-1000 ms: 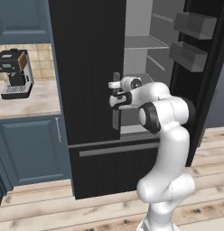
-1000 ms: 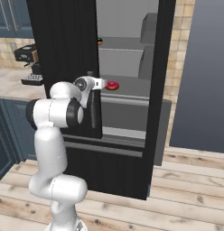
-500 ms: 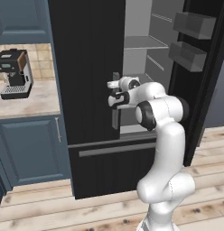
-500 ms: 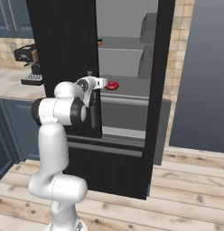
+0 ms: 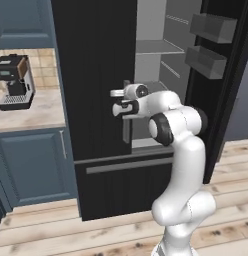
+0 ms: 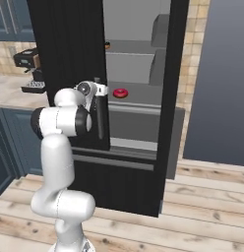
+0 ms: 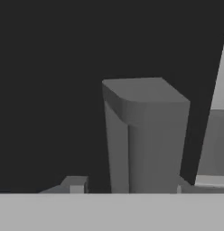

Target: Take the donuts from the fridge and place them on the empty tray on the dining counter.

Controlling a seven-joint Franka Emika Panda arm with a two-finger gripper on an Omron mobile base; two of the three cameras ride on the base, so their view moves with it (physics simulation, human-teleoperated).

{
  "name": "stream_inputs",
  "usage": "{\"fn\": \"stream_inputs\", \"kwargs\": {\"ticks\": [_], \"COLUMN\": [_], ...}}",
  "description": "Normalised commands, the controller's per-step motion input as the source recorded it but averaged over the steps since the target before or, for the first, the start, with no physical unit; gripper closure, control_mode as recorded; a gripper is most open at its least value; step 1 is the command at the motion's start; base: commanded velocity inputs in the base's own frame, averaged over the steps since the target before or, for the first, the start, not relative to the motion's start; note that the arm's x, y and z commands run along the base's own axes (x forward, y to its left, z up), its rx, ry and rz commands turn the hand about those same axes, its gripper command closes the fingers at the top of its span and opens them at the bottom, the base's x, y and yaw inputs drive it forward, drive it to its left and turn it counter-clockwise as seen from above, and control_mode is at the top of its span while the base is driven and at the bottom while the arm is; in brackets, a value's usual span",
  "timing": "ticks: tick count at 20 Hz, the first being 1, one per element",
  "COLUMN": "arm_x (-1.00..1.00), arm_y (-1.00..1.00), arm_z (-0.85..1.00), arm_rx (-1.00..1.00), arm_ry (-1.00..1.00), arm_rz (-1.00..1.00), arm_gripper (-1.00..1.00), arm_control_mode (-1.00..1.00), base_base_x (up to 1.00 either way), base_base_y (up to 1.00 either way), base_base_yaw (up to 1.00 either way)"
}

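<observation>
Item: gripper point(image 5: 121, 102), at the grey bar handle point(image 7: 147, 135) of the fridge point(image 5: 96, 75) left door. A second ago I had the hand beside this handle with jaws at full spread; now they are narrowing around it. In the hand view the handle stands between the finger tips point(image 7: 75, 186), closer to the right one, which sit at its foot on either side; I cannot tell whether the pads are touching it yet.

Item: right door, already swung open, grey shelves exposed.

Item: pink-iced donut point(image 6: 120, 92), lying on a middle shelf just right of the left door's edge, untouched. A small dark thing sits on the shelf above; too small to name.

Item: coffee machine point(image 5: 13, 82), on the side counter, well apart.

Assessment: I judge the step in hand is opening the left door for freer access. The donuts' transfer has not begun.
</observation>
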Motion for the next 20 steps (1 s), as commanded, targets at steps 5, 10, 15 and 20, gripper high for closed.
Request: {"fn": "stream_inputs", "kwargs": {"ticks": [5,10,15,20], "arm_x": [-0.21,-0.98,-1.0,-1.0], "arm_y": [1.0,1.0,1.0,1.0], "arm_z": [-0.01,-0.05,-0.27,-0.1], "arm_rx": [0.23,0.0,0.0,0.0], "arm_ry": [0.34,-0.02,-0.11,-0.01], "arm_rz": [0.48,0.35,0.2,0.15], "arm_gripper": [1.0,1.0,1.0,1.0], "arm_control_mode": [-1.0,-1.0,-1.0,-1.0], "base_base_x": [0.0,0.0,0.0,0.0], "base_base_y": [0.0,0.0,0.0,0.0], "base_base_yaw": [0.0,0.0,0.0,0.0]}}
